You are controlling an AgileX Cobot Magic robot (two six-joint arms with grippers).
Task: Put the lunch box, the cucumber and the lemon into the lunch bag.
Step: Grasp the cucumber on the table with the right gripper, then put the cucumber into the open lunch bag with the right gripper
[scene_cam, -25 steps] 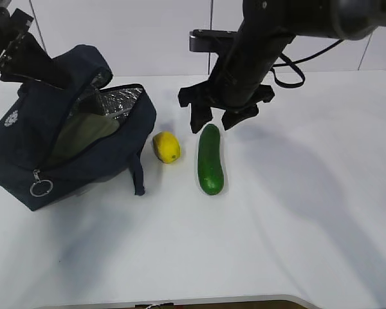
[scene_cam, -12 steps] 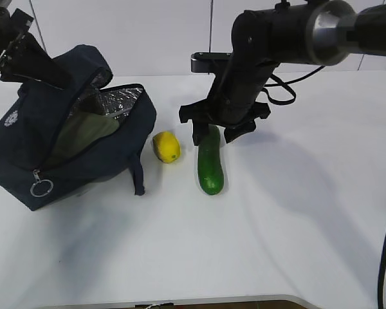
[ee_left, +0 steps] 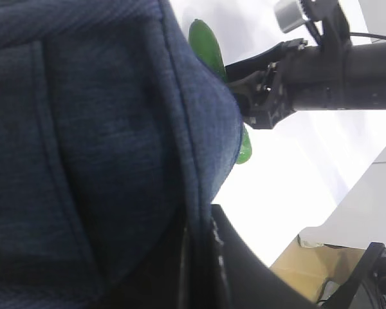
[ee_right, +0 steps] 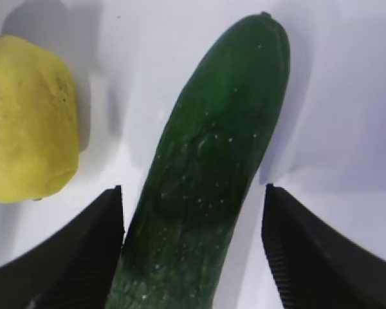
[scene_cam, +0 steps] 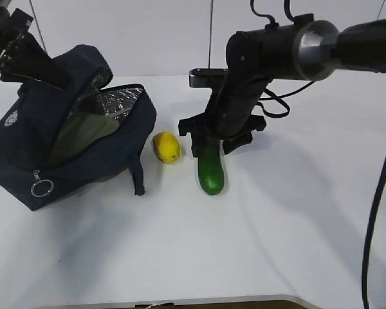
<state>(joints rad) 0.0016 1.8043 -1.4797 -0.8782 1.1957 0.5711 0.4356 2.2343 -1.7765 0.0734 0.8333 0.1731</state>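
Cucumber (ee_right: 206, 174) between spread right jaws, gaps visible from wrist; left jaws clamp lunch bag (scene_cam: 26, 161) flap.

— What sort of place is this?

— A robotics lab or test room, by the look of it. A bare, smooth white tabletop (scene_cam: 296, 212) stands before plain white wall panels (scene_cam: 148, 32) with thin dark seams — no furnishing of a home or kitchen.

— Anything else?

— Two black jointed robot arms, the right one (scene_cam: 289, 48) trailing loose black cables (scene_cam: 379, 193), reach over a staged set of groceries.
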